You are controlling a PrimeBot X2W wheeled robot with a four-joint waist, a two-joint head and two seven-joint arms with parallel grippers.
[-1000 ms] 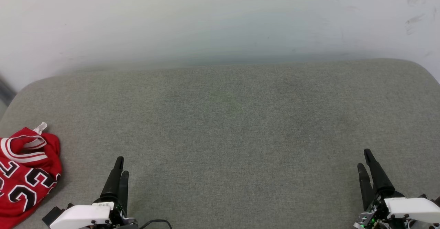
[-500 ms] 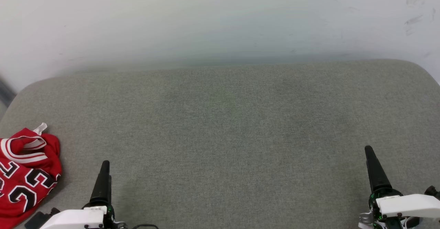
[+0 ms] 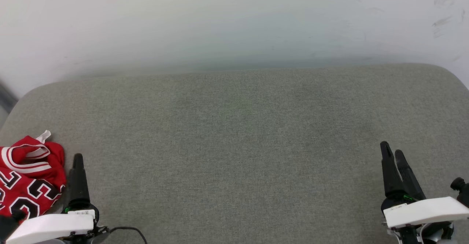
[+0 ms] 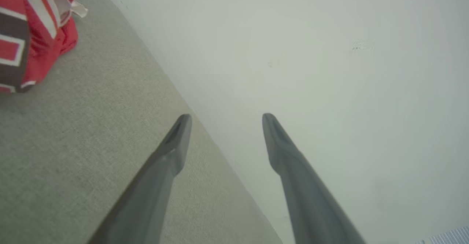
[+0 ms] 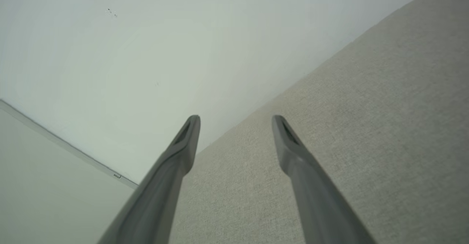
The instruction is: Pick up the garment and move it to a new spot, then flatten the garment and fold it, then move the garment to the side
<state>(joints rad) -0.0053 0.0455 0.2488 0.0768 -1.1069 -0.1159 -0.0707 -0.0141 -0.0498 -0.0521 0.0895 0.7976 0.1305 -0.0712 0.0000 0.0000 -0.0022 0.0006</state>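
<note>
The garment, a red jersey with white striped trim and black white-outlined lettering, lies crumpled at the grey cushion's near left edge; it also shows in the left wrist view's upper left corner. My left gripper hovers just right of it, apart from the cloth. The left wrist view has its two fingers spread and empty. My right gripper stands at the near right over bare cushion, and the right wrist view gives its jaws open with nothing between them.
The grey fabric cushion spans the whole width, with rounded far corners. A pale wall rises right behind its far edge. A wall seam runs in the right wrist view.
My left gripper has slid left, up beside the garment. The right gripper has shifted slightly forward, and its fingers have turned in the head view. The garment has not moved.
</note>
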